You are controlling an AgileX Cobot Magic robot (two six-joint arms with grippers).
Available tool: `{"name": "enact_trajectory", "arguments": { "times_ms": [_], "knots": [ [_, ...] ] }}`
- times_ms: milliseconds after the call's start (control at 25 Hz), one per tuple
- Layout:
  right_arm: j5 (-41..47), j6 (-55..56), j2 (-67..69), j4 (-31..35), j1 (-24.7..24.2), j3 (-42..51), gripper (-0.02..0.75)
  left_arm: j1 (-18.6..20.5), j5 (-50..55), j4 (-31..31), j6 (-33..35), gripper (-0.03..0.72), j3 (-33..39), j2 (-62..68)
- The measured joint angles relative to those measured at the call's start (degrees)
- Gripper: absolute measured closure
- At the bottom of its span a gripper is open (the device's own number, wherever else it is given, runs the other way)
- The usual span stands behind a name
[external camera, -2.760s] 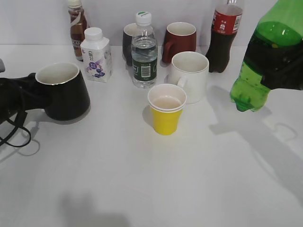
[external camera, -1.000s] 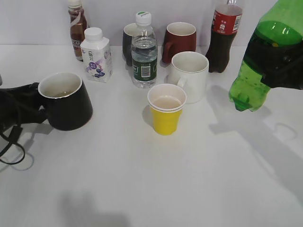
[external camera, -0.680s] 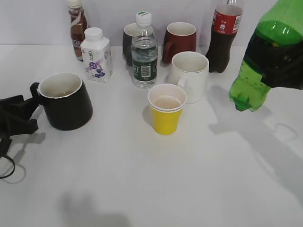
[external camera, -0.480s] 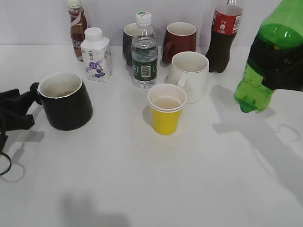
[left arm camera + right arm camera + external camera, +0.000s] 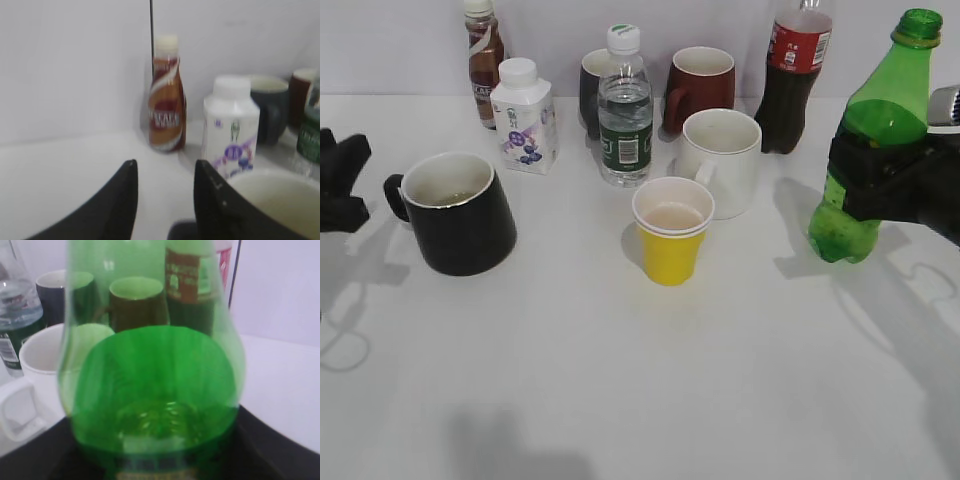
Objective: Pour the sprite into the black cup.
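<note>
Since before, my left tool point(image 5: 340, 180) has let go of the black cup point(image 5: 455, 212), fingers apart. My right tool point(image 5: 895, 180) grips the sprite point(image 5: 868, 150), now upright. I think pouring is done; next, set it on the surface point(image 5: 640, 380).

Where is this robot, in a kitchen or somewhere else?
Probably a lab test table, not a kitchen: a bare white tabletop against a plain white wall, with the black robot gripper holding a green plastic bottle beside lined-up drinks and mugs.

Matte black pincer point(image 5: 162, 200), curved tapering fingers point(image 5: 119, 205); right pincer point(image 5: 895, 185) black, blocky.
</note>
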Motion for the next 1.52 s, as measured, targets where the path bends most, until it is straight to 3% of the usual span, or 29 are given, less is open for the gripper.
{"name": "enact_trajectory", "arguments": {
  "times_ms": [280, 440, 560, 720, 960, 1080, 1240, 1360, 1520],
  "knots": [
    [-3.6, -0.19, 0.26, -0.51, 0.0, 1.88, 0.314, 0.0, 3.11, 0.72, 0.0, 0.39, 0.0, -7.95],
    [-6.74, -0.26, 0.51, -0.61, 0.0, 2.08, 0.132, 0.0, 11.68, 1.24, 0.0, 0.39, 0.0, -15.01],
    [-6.12, 0.98, -0.84, -0.24, 0.0, -0.25, 0.079, 0.0, 23.07, 1.4, 0.0, 0.39, -0.16, -22.98],
    [4.31, 4.5, -7.83, -1.65, 0.0, -5.74, 0.073, 0.0, 47.65, 1.28, 0.0, 0.39, -5.13, -37.66],
    [19.37, 8.13, -27.17, -10.36, 0.0, -12.72, 0.074, 0.0, 87.17, -3.95, -0.05, 0.369, -20.2, -58.3],
    [30.37, 15.63, -39.41, -17.53, 0.0, -13.23, 0.08, 0.0, 99.48, -4.75, -0.05, 0.326, -23.27, -64.68],
    [51.96, 30.31, -57.66, -29.46, 0.0, -13.23, 0.091, 0.0, 112.61, -6.07, -0.05, 0.282, -23.52, -70.8],
    [66.86, 28.3, -69.95, -24.54, 0.0, -13.3, 0.127, 0.0, 118.99, -6.77, -0.05, 0.276, -23.52, -75.92],
    [85.08, 4.54, -78.33, -1.14, 0.0, -13.43, 0.167, -0.05, 121.16, -7.62, -0.05, 0.276, -23.52, -80.66]
  ]
}}
